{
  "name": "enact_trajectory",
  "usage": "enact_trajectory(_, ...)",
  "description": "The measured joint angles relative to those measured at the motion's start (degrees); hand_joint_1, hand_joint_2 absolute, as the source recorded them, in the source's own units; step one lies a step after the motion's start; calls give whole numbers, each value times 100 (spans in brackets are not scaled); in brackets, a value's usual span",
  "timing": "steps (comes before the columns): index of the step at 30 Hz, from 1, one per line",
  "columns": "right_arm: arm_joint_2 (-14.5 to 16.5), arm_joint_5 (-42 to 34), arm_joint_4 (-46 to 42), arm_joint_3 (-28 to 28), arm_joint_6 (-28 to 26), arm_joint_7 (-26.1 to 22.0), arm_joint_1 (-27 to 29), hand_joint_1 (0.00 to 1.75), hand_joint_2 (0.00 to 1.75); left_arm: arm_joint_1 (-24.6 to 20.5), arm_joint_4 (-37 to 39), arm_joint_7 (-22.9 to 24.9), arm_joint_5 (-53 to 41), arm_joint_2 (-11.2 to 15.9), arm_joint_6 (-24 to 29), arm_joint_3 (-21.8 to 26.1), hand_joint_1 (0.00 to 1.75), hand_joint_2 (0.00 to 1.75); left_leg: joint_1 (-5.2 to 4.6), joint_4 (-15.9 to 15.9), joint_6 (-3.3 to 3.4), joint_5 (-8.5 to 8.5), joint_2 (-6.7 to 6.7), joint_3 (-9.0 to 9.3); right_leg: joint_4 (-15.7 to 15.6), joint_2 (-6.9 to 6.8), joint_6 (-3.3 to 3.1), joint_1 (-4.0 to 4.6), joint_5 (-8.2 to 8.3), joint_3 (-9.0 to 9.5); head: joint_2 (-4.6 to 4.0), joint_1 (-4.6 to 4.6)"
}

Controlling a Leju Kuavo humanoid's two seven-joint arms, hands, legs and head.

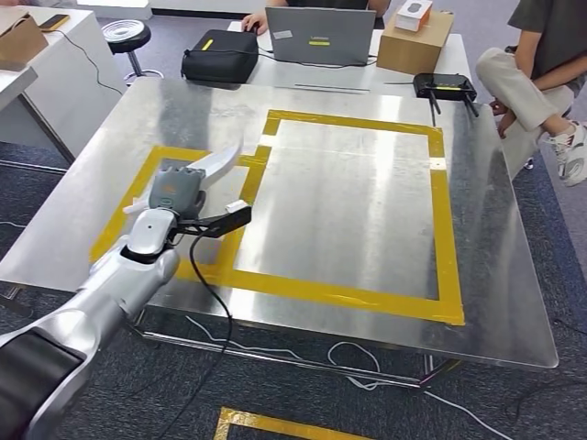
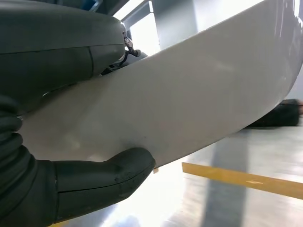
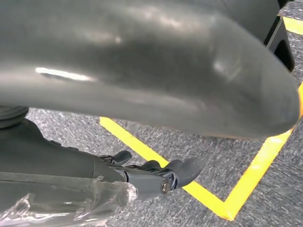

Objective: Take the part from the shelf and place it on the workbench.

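The left hand (image 1: 176, 194) grips a smooth white curved part (image 1: 220, 162), its long axis pointing up-right over the steel workbench (image 1: 346, 197). The right hand's (image 3: 157, 177) fingers lie loosely apart, holding nothing.

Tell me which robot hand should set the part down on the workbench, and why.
Left. The left robot hand already holds the white part over the workbench, at the yellow tape outline. The right robot hand hangs low over the carpet floor, away from it.
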Motion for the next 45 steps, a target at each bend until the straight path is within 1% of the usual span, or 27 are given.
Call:
enact_trajectory(3, -2, -20, 11, -32, -29, -83, 14, 0, 0, -159, 379, -115, -7, 241, 241, 242, 168, 175, 1, 0, -10, 6, 1, 1, 0, 0, -5, 4, 3, -5, 0, 1)
enact_trajectory(7, -5, -27, 16, -80, -52, -119, 12, 0, 0, -246, 609, -167, -151, 472, 416, 506, 168, 175, 1, 0, -13, 8, -1, -2, 0, -8, -6, 4, 4, -3, 0, 1)
enact_trajectory(10, -8, -22, 16, -98, -50, -140, 11, 0, 0, -258, 712, -92, -356, 596, 375, 591, 168, 175, 0, 0, -12, 8, 0, -3, -1, -5, -6, 1, 4, -2, 0, 1)
enact_trajectory(14, -15, 3, 18, -108, -29, -141, 12, 0, 0, -229, 892, -24, -561, 692, 120, 622, 168, 175, -3, 0, -12, 7, 1, -3, -3, -5, -6, -3, 5, -3, 0, 0)
enact_trajectory(17, -16, 14, 18, -108, -16, -145, 4, 0, 0, -177, 1004, -42, -594, 708, 0, 643, 168, 175, -4, 0, -12, 7, -1, -5, -4, -9, -6, -3, 5, -4, 0, 0)
enact_trajectory(19, -19, 26, 18, -108, -12, -154, 2, 0, 0, -163, 1066, -195, -571, 693, -142, 649, 168, 175, -4, 0, -12, 7, 0, -5, -5, -8, -6, -2, 5, -5, 0, 0)
enact_trajectory(24, -23, 62, 18, -108, -8, -192, -6, 0, 0, -133, 1109, -1084, -451, 539, -597, 649, 169, 175, -4, 0, -12, 7, -1, -5, -6, -10, -5, -3, 5, -3, 0, 1)
enact_trajectory(26, -27, 71, 18, -108, 4, -221, -8, 0, 0, -121, 1105, -1292, -427, 466, -784, 624, 173, 175, -4, 0, -12, 7, 1, -5, -6, -5, -6, -3, 6, -4, 0, 1)
enact_trajectory(29, -32, 78, 18, -108, 26, -267, -8, 0, 0, -118, 1067, -1460, -391, 398, -915, 584, 175, 175, -4, 0, -12, 7, 2, -4, -8, -4, -6, -4, 6, -4, 0, 0)
enact_trajectory(34, -37, 90, 18, -108, 32, -279, -14, 0, 0, -98, 1001, -1566, -310, 370, -906, 564, 172, 175, -4, 0, -12, 7, 1, -4, -8, -7, -6, -3, 6, -4, 0, 0)
enact_trajectory(36, -39, 90, 18, -108, 32, -279, -13, 0, 0, -92, 990, -1576, -304, 364, -902, 553, 85, 175, -4, 0, -12, 7, 1, -4, -8, -6, -7, -3, 7, -4, 0, 0)
enact_trajectory(38, -40, 91, 18, -108, 32, -278, -13, 0, 0, -84, 980, -1583, -288, 360, -883, 543, 0, 87, -4, 0, -12, 8, 1, -4, -8, -7, -8, -3, 8, -3, 0, 0)
enact_trajectory(40, -41, 97, 18, -108, 32, -275, -13, 0, 0, -63, 957, -1584, -250, 356, -805, 533, 0, 0, -4, 0, -12, 8, 1, -4, -8, -6, -10, -3, 9, -3, 0, 0)
enact_trajectory(45, -42, 110, 18, -108, 32, -255, -11, 0, 0, -21, 931, -1335, -195, 335, -692, 497, 0, 0, -4, 0, -12, 8, 1, -4, -8, -6, -10, -3, 9, -4, 0, 1)
